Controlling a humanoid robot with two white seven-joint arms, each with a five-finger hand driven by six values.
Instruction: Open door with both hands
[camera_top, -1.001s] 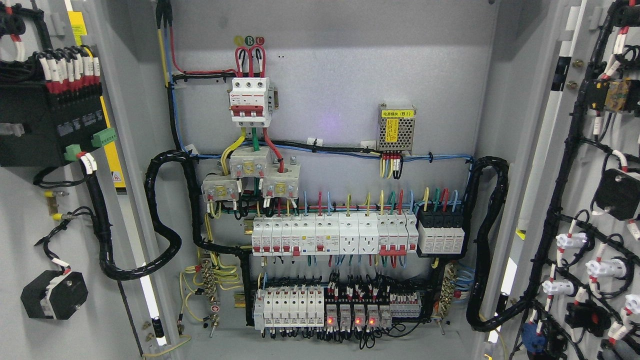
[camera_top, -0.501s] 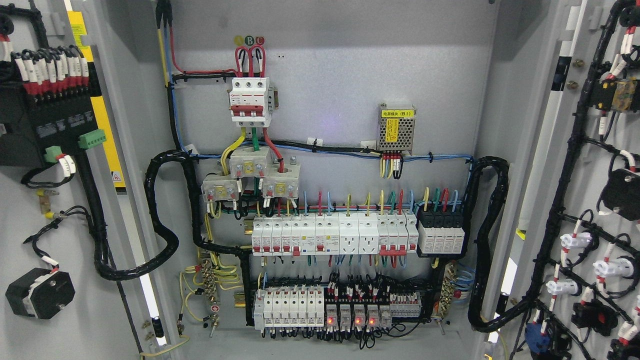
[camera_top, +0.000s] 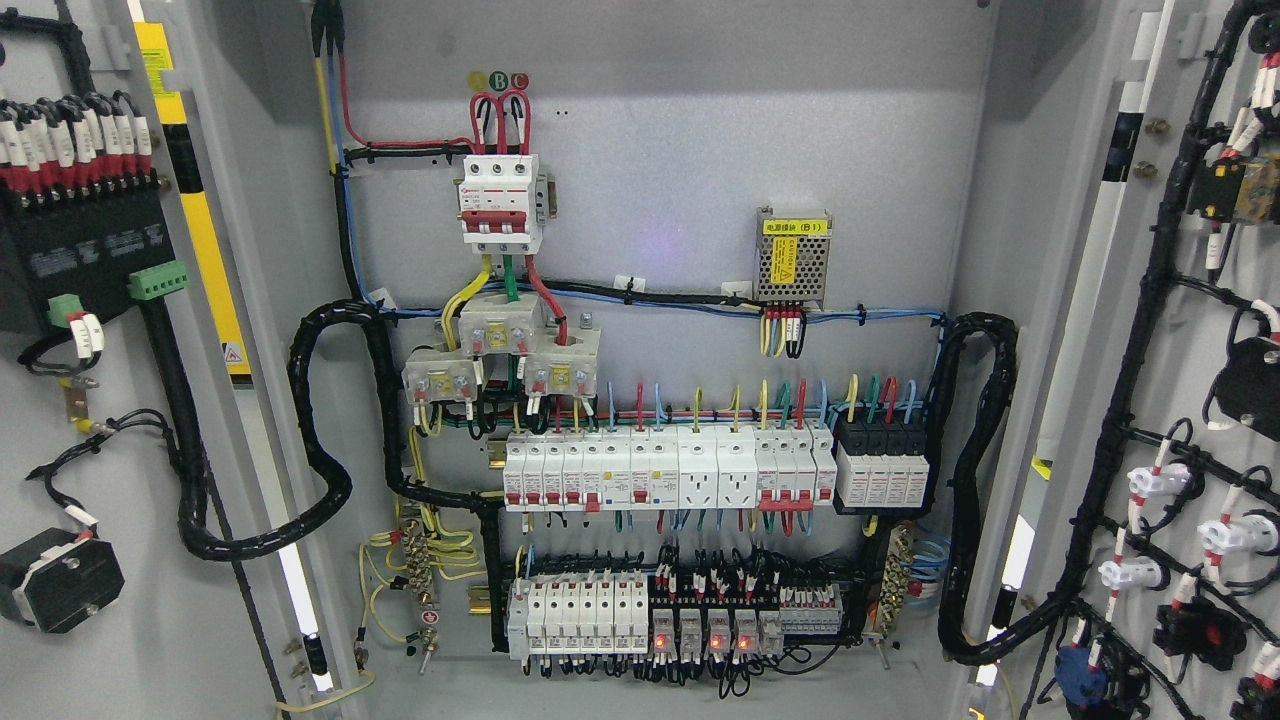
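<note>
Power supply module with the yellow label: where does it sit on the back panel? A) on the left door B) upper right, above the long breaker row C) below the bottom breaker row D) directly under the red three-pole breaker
B: the power supply module sits upper right on the back panel, above the long breaker row, right of the three-pole breaker.

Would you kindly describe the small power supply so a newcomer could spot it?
Start at the grey back panel of the open cabinet. Right of the red-and-white three-pole breaker hangs a perforated metal box. It alone bears a yellow label on top.
</note>
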